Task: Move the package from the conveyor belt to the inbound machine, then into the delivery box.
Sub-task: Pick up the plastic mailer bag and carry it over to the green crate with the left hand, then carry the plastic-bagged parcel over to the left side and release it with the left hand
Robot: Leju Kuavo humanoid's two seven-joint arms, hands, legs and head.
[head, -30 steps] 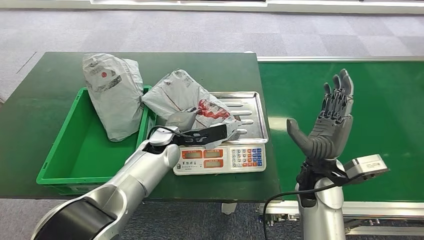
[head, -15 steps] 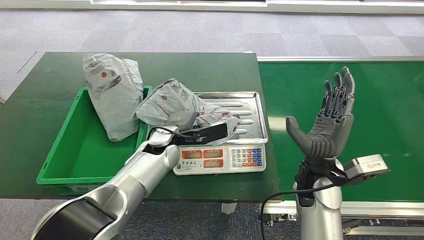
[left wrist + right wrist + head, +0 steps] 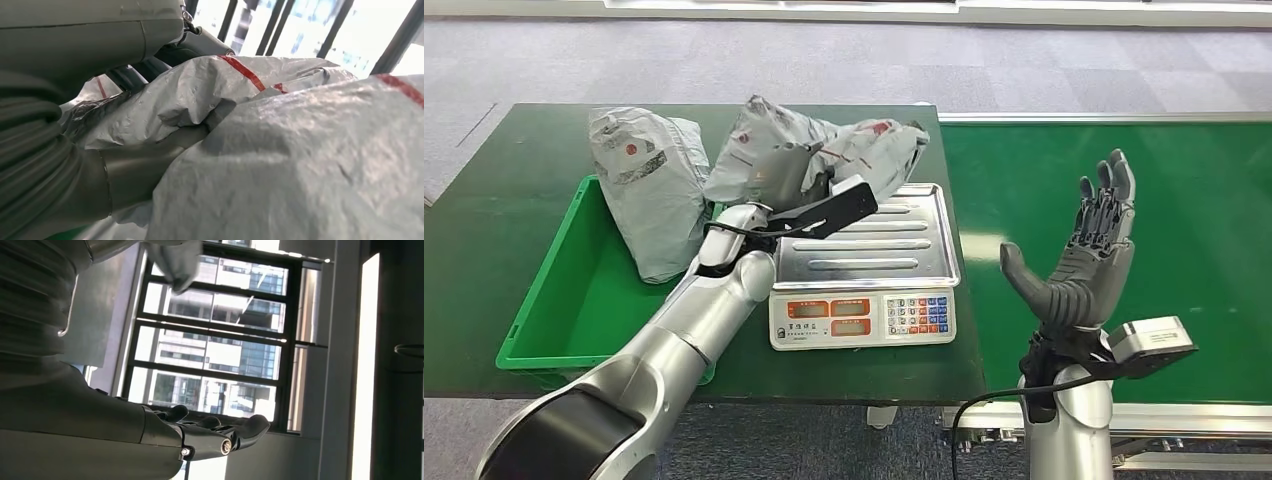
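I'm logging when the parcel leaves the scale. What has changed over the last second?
The left hand, holding the grey package, has lifted it off the scale tray and carried it up; the tray now lies bare. The right hand stays raised and open over the conveyor belt, slightly lower. The other package still leans in the green box.

Floor (image 3: 1024,60): grey carpet tiles, laid in a grid, seen beyond the furniture. Table (image 3: 484,200): dark green top, set against the carpet. Windows (image 3: 215,345): tall, dark-framed panes, through which bright daylight and a neighbouring building are seen.
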